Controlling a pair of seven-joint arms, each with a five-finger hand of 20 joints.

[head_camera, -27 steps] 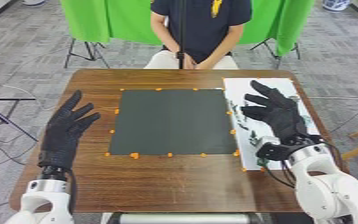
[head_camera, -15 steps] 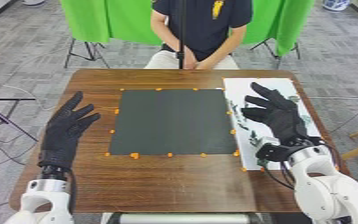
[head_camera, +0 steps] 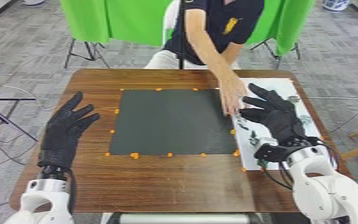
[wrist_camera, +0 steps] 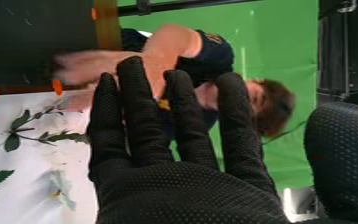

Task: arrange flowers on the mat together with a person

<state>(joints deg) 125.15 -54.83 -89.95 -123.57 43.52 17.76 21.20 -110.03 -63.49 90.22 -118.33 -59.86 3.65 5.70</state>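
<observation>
The robot's left hand [head_camera: 62, 131] is open and holds nothing, over the left side of the brown counter [head_camera: 167, 187]. Its right hand [head_camera: 280, 119] is also empty, fingers spread and straight, over the white sheet [head_camera: 262, 84] beside the dark mat [head_camera: 171, 122]. Green sprigs [head_camera: 253, 136] lie on that sheet. A person's hand [head_camera: 231, 94] reaches across the counter to where mat and sheet meet; whether it grips anything cannot be told. In the right wrist view, a leafy sprig [wrist_camera: 14, 141] lies near that person's hand.
</observation>
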